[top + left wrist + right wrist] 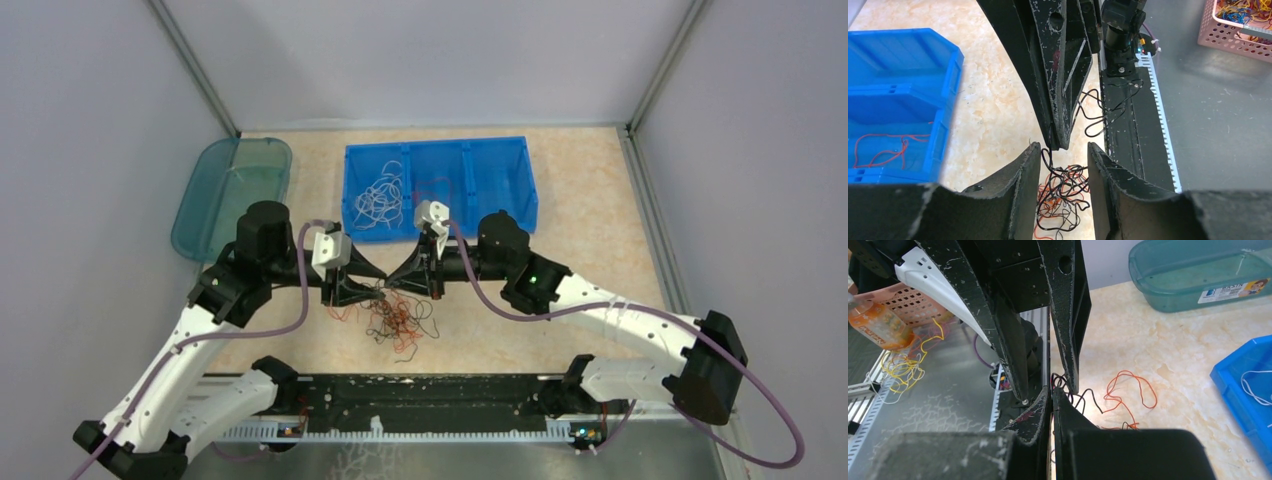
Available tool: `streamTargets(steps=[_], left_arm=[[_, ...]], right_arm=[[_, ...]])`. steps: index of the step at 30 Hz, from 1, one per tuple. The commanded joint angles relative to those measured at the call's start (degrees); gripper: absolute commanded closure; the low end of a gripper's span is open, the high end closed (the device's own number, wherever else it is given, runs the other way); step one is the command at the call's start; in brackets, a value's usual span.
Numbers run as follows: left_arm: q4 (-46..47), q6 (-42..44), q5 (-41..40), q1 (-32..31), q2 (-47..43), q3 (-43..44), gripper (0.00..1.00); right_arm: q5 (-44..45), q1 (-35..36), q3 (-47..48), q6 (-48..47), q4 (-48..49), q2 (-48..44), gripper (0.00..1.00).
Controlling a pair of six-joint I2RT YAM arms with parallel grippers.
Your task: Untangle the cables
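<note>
Black cables [1063,192] in closed right gripper [1052,390]; left gripper [1064,148] half-open, empty.

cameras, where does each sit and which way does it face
top external: above and behind the bases, looking down at the table and cable tangle; both arms show.
left wrist: on the left arm, looks past the left gripper at the right arm's fingers.
right wrist: on the right arm, looks past the right gripper at the left arm's fingers.
shared: both wrist views show the tangle and blue bin.
</note>
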Motion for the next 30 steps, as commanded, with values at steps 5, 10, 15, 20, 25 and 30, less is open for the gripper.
streamTargets(steps=[5,10,15,20,25,30], left_arm=[[1.4,-1.5,2.8,-0.3,0.5,1.6,0.55],[-0.3,-1.6,3.7,-0.4,0.9,2.4,0.66],[-1.4,-0.7,3.6,-0.3,0.8,2.5,0.90],[-2.7,1.0,2.6,-0.4,1.0,2.9,0.99],[-3.4,1.7,1.8,-0.5,0.7,3.3,0.99],[-2.7,1.4,0.6,-0.5,0.4,3.2,0.99]], right_arm=[[-2.2,0.3,2.8,-0.8,1.1,0.9,1.00],[-2.6,0.4,3.1,-0.9,1.2,1.3,1.00],[-2.5,0.4,3.2,-1.3,0.7,1.1,1.00],[-1.9,0.3,2.8,-1.7,0.5,0.3,0.99],[1.5,-0.8,1.5,-2.7,-0.2,-2.4,0.75],[2.9,-4.4,-1.8,1.1,4.6,-5.9,0.46]])
